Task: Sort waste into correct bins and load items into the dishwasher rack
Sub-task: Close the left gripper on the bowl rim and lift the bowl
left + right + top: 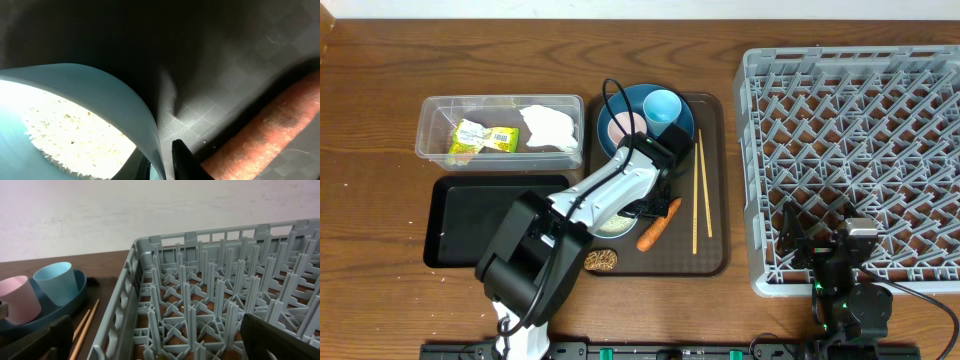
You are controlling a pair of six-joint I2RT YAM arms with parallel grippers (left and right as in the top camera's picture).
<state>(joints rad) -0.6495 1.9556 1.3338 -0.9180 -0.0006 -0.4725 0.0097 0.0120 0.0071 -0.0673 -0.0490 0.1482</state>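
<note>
Left tool (165,167) at the bowl (115,95) rim, just beside the carrot (270,125) — clamped or not, can't tell. A weak pinch could tip it — rice (65,130) spills. Right tool (162,337) spread, well off the carrot.

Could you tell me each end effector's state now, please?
Left end effector: at rim of pale blue-white bowl, nearly closed.
Right end effector: open, holding nothing.

Dark brown wood-grain table (370,300) fills overhead view. Plain pale wall (150,210) behind, w/ soft, even light.
</note>
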